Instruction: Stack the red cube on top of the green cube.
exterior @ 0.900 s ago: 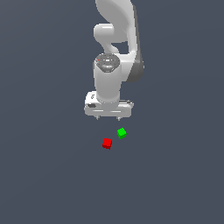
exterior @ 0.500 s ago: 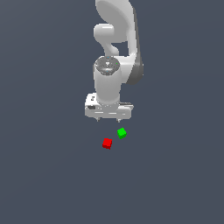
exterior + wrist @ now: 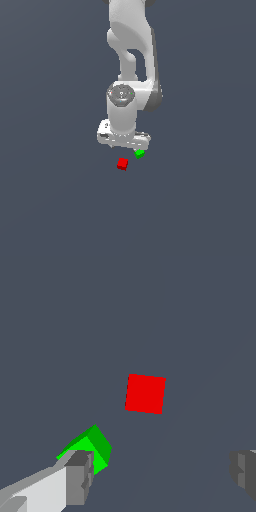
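Note:
The red cube (image 3: 122,164) lies on the dark grey floor, with the green cube (image 3: 140,154) close beside it toward the exterior view's right. My white gripper (image 3: 124,145) hangs just above and behind both cubes, and its body partly covers the green cube. In the wrist view the red cube (image 3: 145,393) lies ahead of the open jaws, and the green cube (image 3: 89,450) sits right at one fingertip (image 3: 80,476). The other fingertip (image 3: 244,472) shows at the picture's edge. The gripper (image 3: 161,473) is open and holds nothing.
The plain dark grey floor (image 3: 60,200) spreads all around the cubes. The white arm (image 3: 130,60) rises above the gripper. Nothing else shows.
The gripper has come down toward the cubes and now partly covers the green cube in the exterior view. The cubes have not moved.

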Robot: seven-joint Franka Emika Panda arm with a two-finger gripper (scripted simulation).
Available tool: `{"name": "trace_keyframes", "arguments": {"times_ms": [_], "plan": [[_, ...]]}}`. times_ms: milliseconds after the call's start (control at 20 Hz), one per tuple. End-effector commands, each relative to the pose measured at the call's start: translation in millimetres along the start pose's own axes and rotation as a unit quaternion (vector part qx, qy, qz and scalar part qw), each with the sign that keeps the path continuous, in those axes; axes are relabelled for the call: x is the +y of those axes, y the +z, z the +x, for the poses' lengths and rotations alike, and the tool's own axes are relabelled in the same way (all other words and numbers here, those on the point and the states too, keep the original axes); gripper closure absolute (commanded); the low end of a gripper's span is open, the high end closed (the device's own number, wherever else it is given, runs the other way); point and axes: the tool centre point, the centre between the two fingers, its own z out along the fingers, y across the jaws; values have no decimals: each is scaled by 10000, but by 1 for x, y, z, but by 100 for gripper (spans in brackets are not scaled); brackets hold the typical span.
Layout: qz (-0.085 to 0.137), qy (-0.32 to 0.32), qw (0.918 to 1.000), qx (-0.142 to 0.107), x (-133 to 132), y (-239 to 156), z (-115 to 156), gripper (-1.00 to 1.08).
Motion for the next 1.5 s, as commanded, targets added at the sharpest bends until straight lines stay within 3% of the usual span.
{"name": "trace_keyframes", "arguments": {"times_ms": [0, 500, 900, 1450], "plan": [[20, 178, 9998, 21, -1, 13, 10, -92], [65, 557, 9984, 66, -1, 41, 33, -92], [65, 563, 9984, 63, -1, 48, 34, -92], [68, 576, 9983, 67, -1, 91, 35, -92]]}}
